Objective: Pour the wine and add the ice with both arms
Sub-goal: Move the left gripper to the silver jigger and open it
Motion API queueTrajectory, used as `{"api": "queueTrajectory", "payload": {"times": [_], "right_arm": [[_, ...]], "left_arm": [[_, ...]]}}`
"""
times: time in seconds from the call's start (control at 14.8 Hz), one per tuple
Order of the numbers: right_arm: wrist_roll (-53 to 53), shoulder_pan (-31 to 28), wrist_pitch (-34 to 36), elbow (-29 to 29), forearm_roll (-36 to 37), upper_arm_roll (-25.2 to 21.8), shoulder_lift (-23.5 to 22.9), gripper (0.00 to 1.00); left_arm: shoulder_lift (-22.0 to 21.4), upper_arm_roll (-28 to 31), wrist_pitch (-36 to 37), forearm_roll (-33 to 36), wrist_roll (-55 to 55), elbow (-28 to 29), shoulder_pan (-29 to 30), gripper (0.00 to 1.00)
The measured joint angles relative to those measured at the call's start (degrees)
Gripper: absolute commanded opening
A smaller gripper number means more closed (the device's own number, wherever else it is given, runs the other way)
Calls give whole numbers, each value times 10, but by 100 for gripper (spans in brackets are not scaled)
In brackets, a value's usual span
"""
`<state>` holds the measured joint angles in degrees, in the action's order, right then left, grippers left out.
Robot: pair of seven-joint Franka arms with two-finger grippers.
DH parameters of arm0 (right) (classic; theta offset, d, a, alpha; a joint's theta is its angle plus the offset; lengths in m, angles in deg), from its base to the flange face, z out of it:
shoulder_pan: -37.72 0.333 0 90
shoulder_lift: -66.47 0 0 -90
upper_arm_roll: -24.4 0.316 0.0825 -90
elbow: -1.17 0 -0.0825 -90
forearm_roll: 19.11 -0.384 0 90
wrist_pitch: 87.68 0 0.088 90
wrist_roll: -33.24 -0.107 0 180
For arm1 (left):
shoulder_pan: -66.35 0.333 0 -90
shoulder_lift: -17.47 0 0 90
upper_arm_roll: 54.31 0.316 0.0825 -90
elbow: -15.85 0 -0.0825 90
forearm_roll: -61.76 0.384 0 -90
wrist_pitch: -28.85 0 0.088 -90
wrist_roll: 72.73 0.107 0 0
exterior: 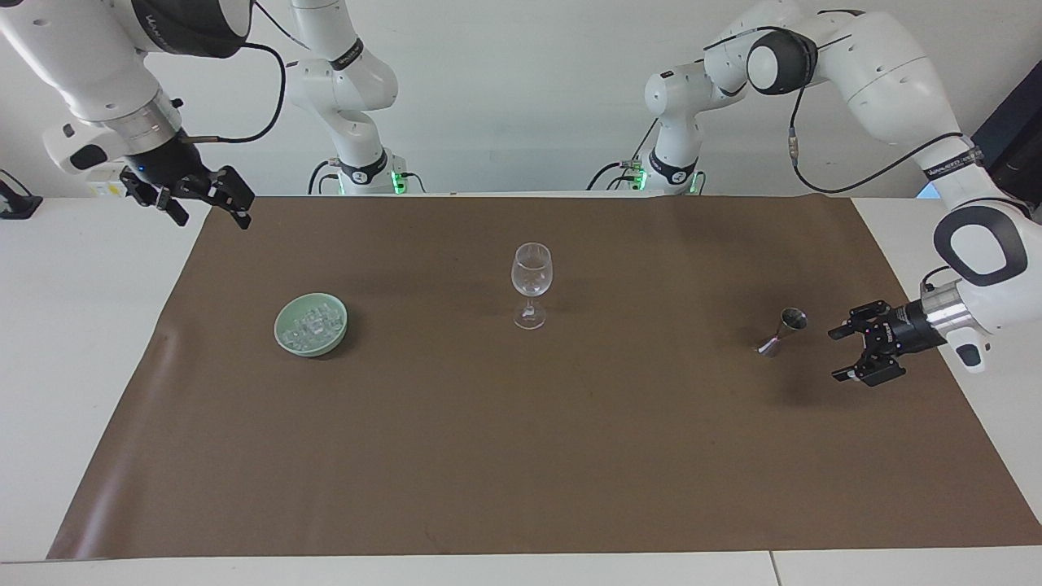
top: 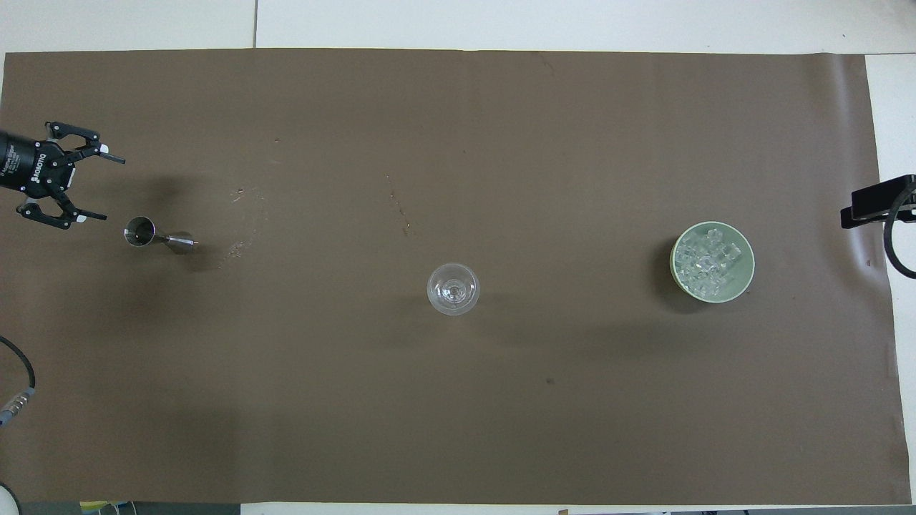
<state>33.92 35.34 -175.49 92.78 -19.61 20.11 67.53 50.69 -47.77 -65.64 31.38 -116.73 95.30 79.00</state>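
Left fingers (exterior: 838,354) spread beside jigger (exterior: 781,331), right fingers (exterior: 210,205) spread, ice (exterior: 313,321) in bowl (exterior: 285,340), wine glass (exterior: 531,283)

Even, bright, diffuse light from above fills both views; the white wall and table edges read clean without blowout; the brown mat (exterior: 521,456) is matte, with only a faint sheen along its curled edge at the right arm's end; shadows are soft and blurred, pooling beside the bowl (top: 712,262), the wine glass (exterior: 531,285) and the jigger (top: 157,237); the glass shows small glints; focus is sharp throughout; no visible edge distortion or motion blur.
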Motion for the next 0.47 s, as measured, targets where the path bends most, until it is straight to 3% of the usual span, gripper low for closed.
{"api": "queueTrajectory", "payload": {"times": [0.47], "right_arm": [[0,0,0,0,0,0,0,100]], "left_arm": [[-55,3,-1,-90,-40,142,33,100]]}}
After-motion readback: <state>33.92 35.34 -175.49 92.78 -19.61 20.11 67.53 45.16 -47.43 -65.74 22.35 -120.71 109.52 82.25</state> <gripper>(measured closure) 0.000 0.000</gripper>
